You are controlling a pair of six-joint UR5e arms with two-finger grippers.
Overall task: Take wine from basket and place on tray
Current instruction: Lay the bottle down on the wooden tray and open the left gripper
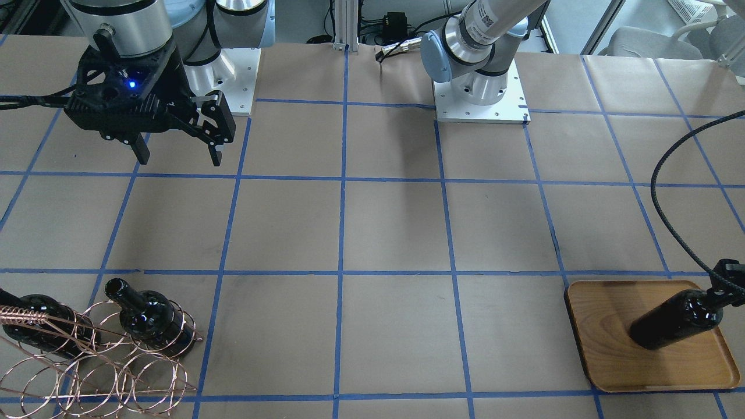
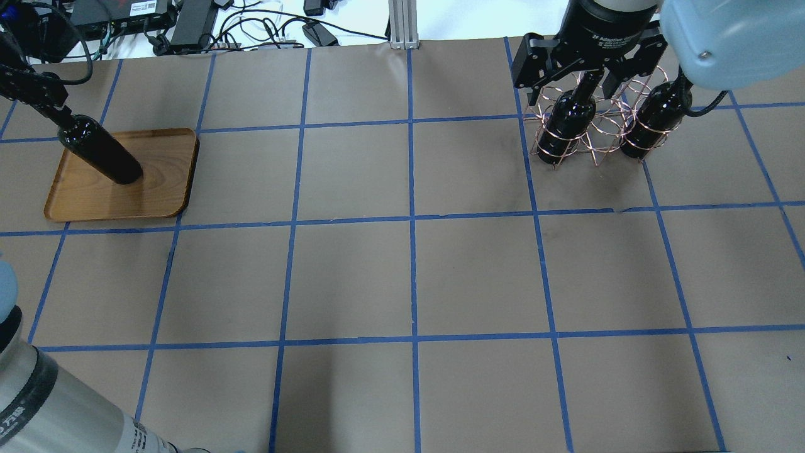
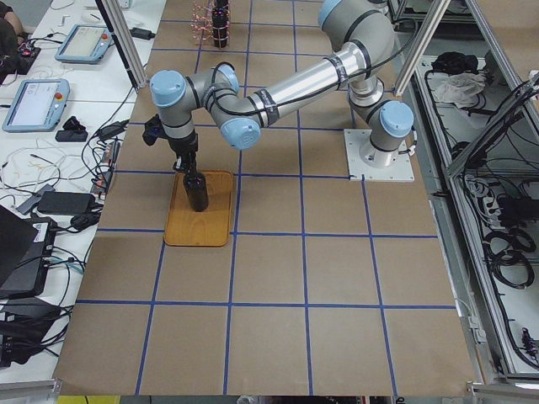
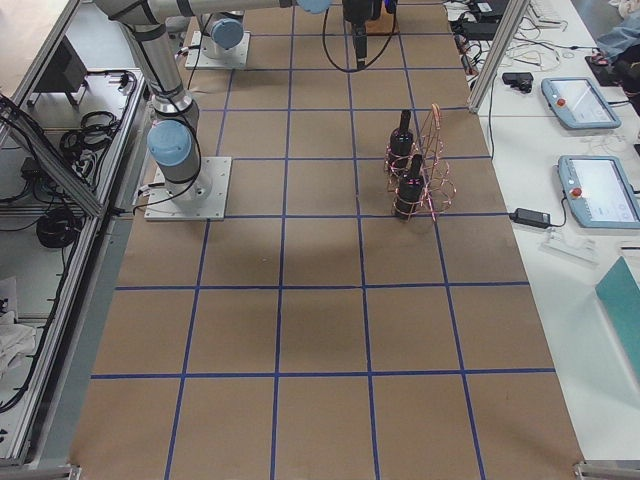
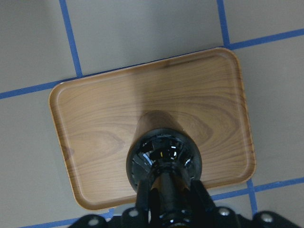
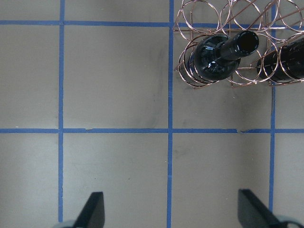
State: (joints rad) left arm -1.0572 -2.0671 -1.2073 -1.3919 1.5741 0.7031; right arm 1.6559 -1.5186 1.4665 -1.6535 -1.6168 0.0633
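Wine (image 2: 100, 154) stands upright on the tray (image 2: 165, 196), at the far left of the table (image 2: 409, 283) in the overhead view. Its base sits toward the tray's middle. The pictures do not settle whether the glass rests on the wood or hangs just over it. The left gripper (image 2: 61, 115) is clamped on the neck from above. In the left wrist view its fingers (image 5: 142, 202) press either side of the neck, with the shoulder and the tray's grain below.

Brown paper crossed by blue tape lines (image 2: 412, 220) covers the table's middle.

At the far right stands the basket (image 2: 597, 129), well apart from the tray. Two bottles are upright in its loops, necks up: one (image 2: 565, 126) at the end nearer the table's middle, the other (image 2: 654, 119) at the outer end, with wire rings between them. The right wrist view looks down on the nearer one's open mouth.

The right gripper (image 1: 179, 157) hangs high over the paper on the robot's side of the basket, touching nothing. Its jaws are spread wide, holding nothing, and its fingertips (image 6: 94, 209) frame only paper and tape.
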